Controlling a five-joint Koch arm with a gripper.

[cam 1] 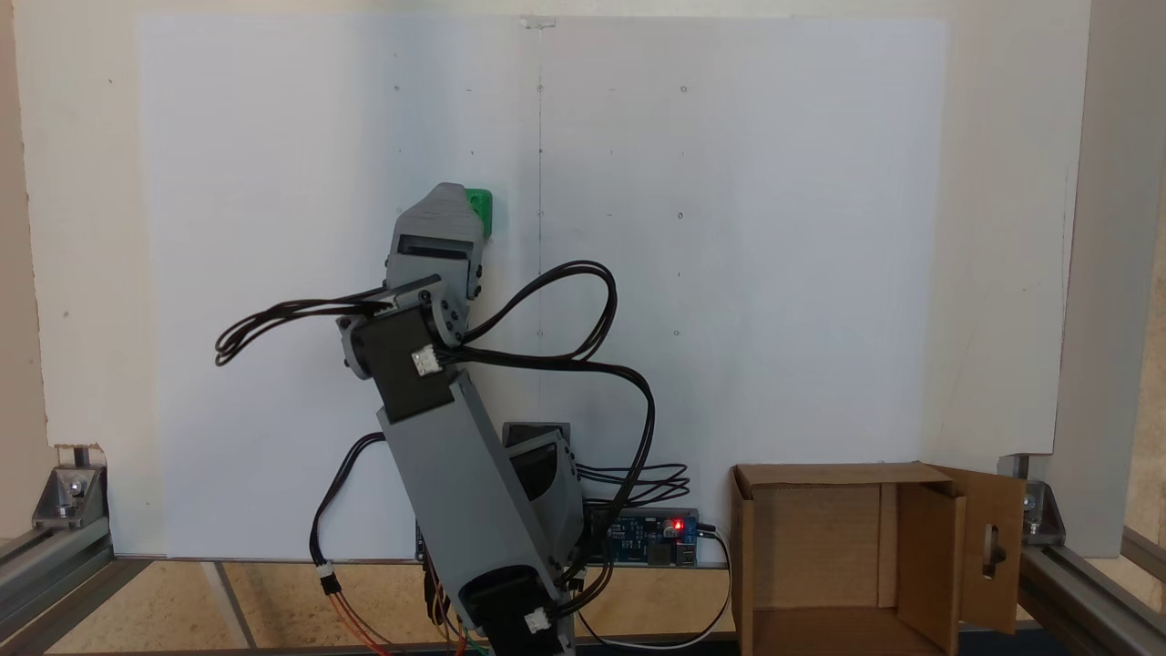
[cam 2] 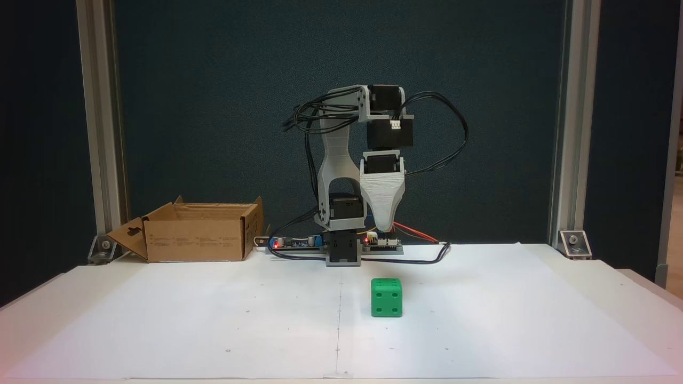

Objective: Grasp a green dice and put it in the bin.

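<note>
The green dice [cam 2: 387, 297] rests on the white sheet a little right of its centre seam, four pips on the face towards the camera. In a fixed view from above, the dice [cam 1: 482, 211] pokes out at the right of the gripper [cam 1: 448, 196], which covers its left part. From the front, the gripper [cam 2: 385, 226] points straight down, raised well above the sheet and behind the dice, touching nothing. Only one tapered tip shows, so its jaws cannot be separated. The bin [cam 2: 197, 234] is a brown cardboard box with a slotted flap, at the back left in that view.
The bin [cam 1: 847, 556] lies at the lower right beside the arm's base. A controller board [cam 1: 656, 533] with a red light and black cables [cam 1: 565, 310] sit around the base. Aluminium frame posts [cam 2: 101, 122] stand at the table's corners.
</note>
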